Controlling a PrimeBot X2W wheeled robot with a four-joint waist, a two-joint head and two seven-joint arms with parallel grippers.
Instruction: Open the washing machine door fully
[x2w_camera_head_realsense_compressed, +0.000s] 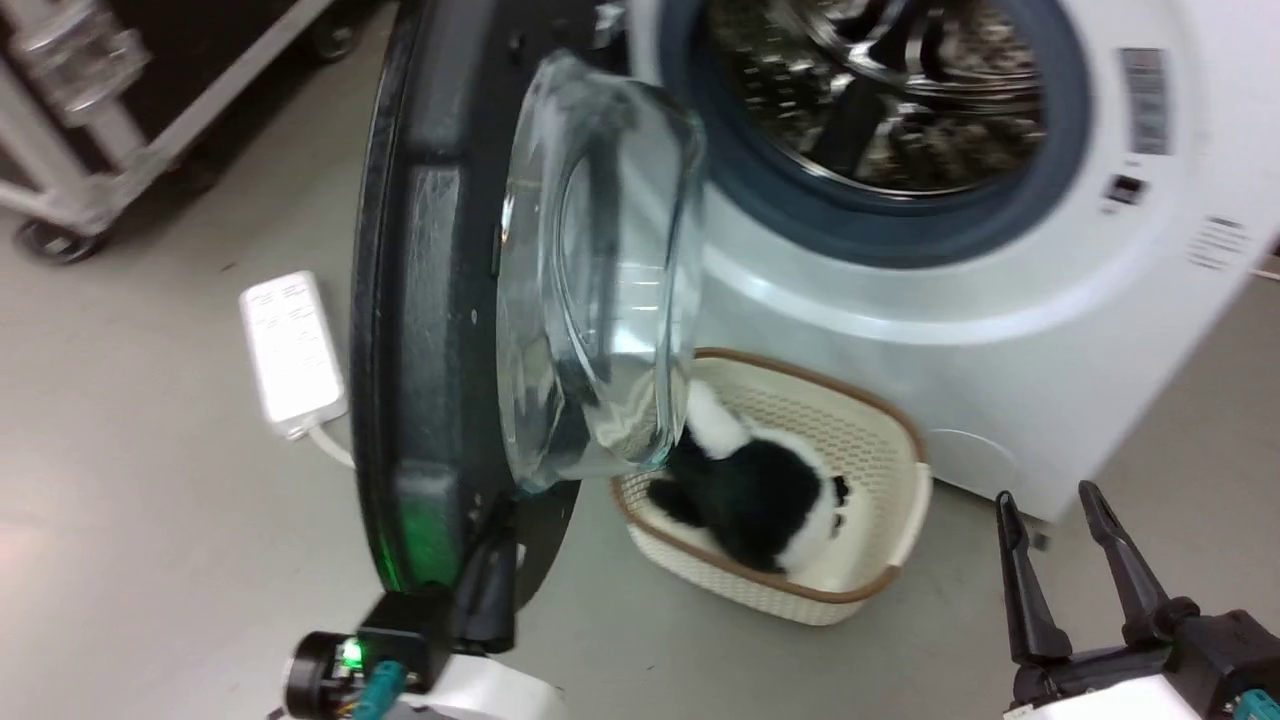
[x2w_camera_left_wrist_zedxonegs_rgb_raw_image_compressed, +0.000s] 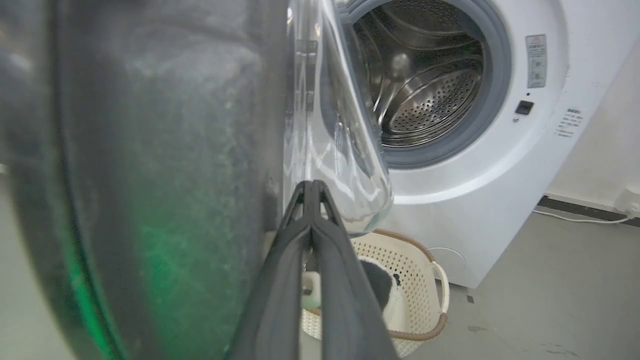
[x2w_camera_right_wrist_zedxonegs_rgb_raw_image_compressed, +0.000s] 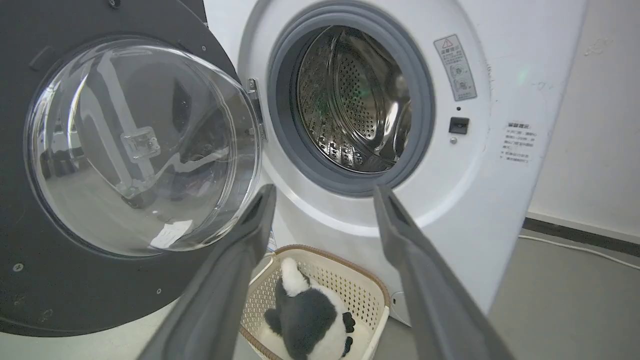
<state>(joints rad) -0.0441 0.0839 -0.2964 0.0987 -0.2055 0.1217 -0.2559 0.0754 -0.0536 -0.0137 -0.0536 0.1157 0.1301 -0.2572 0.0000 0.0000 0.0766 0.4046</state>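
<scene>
The washing machine door (x2w_camera_head_realsense_compressed: 420, 300) stands swung out edge-on to me, its clear glass bowl (x2w_camera_head_realsense_compressed: 590, 270) bulging toward the white washing machine (x2w_camera_head_realsense_compressed: 1000, 350). The steel drum (x2w_camera_right_wrist_zedxonegs_rgb_raw_image_compressed: 350, 100) lies uncovered behind its grey gasket. My left gripper (x2w_camera_head_realsense_compressed: 495, 560) is shut with nothing between its fingers. Its closed tips (x2w_camera_left_wrist_zedxonegs_rgb_raw_image_compressed: 310, 187) rest against the door's (x2w_camera_left_wrist_zedxonegs_rgb_raw_image_compressed: 150, 150) inner face, just below the bowl. My right gripper (x2w_camera_head_realsense_compressed: 1050, 500) hangs open at the lower right, apart from everything. Between its spread fingers (x2w_camera_right_wrist_zedxonegs_rgb_raw_image_compressed: 325, 190) I see the machine front (x2w_camera_right_wrist_zedxonegs_rgb_raw_image_compressed: 475, 210) and the door (x2w_camera_right_wrist_zedxonegs_rgb_raw_image_compressed: 100, 300) at left.
A cream basket (x2w_camera_head_realsense_compressed: 880, 420) holding a black-and-white plush toy (x2w_camera_head_realsense_compressed: 760, 490) sits on the floor below the porthole, right beside the door's lower edge. A white power strip (x2w_camera_head_realsense_compressed: 290, 350) lies left of the door. A wheeled black case (x2w_camera_head_realsense_compressed: 130, 110) stands at the far left.
</scene>
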